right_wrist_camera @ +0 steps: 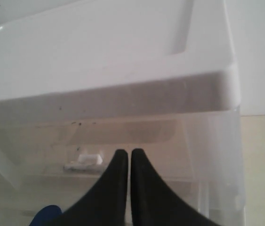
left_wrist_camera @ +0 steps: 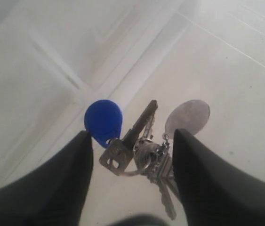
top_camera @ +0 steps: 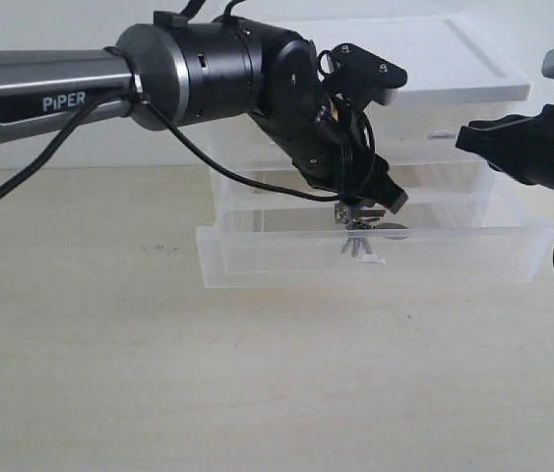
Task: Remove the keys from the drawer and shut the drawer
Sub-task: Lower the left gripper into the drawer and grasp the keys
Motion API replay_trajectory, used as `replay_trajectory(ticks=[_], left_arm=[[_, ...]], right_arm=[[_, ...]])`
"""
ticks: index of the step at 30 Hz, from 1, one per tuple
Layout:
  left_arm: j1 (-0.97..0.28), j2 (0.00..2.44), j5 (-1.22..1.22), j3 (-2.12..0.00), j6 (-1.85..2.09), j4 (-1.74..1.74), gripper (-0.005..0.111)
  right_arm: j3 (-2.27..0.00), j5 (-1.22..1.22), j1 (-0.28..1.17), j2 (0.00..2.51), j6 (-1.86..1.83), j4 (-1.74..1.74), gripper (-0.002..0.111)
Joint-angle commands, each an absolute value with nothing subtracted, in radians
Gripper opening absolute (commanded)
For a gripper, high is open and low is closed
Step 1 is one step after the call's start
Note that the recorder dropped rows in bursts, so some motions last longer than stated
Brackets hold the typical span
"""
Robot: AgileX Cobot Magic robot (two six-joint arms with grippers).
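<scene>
Two fingers of the left gripper (left_wrist_camera: 132,141) stand well apart, straddling the keys (left_wrist_camera: 144,153); nothing gripped. Keys lie on the floor of the drawer (top_camera: 257,264), which is pulled out toward the bench's near edge. Best close on the ring cluster, not the blue tag (left_wrist_camera: 103,120), then lift straight. Left arm reaches from the left edge, wrist pitched down. Right gripper (right_wrist_camera: 131,155) hovers pinched together, empty, beside the cabinet (top_camera: 473,69).

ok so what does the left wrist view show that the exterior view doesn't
Only the left wrist view: the round blue tag on the keys. Only the exterior view: the whole pulled-out drawer, and the right pincer beside the cabinet. Both: the left pincer, open, down over the keys.
</scene>
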State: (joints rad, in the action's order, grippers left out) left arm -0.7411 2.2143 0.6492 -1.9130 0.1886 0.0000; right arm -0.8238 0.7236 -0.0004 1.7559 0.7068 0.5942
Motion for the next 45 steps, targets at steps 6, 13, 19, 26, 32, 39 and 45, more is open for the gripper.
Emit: replay_trajectory(ticks=[6,13,19,26,32,39,45], left_arm=[[-0.739,2.248,0.596,-1.92,0.2,-0.015,0.048],[-0.739,2.276,0.594,-1.92,0.2,-0.019,0.048],[-0.739,2.301,0.603,-1.92,0.2,-0.019,0.048],[-0.746,2.258,0.599,-1.92,0.293,0.011,0.048],[-0.781,2.196,0.685,-1.92,0.591,0.012,0.048],[-0.804,2.194,0.716,-1.912,0.868,-0.071,0.048],[-0.789,2.213,0.647,-1.912,0.871,-0.053,0.048]], right_arm=[[-0.827,0.726,0.0,1.757,0.7,0.601,0.0],[-0.827,0.726,0.0,1.757,0.7,0.601,0.0],[-0.827,0.726,0.0,1.757,0.7,0.601,0.0],[-0.827,0.726,0.0,1.757,0.7,0.601,0.0],[-0.827,0.726,0.0,1.757,0.7,0.601,0.0],[-0.827,0.726,0.0,1.757,0.699,0.603,0.0],[-0.827,0.726,0.0,1.757,0.699,0.605,0.0]])
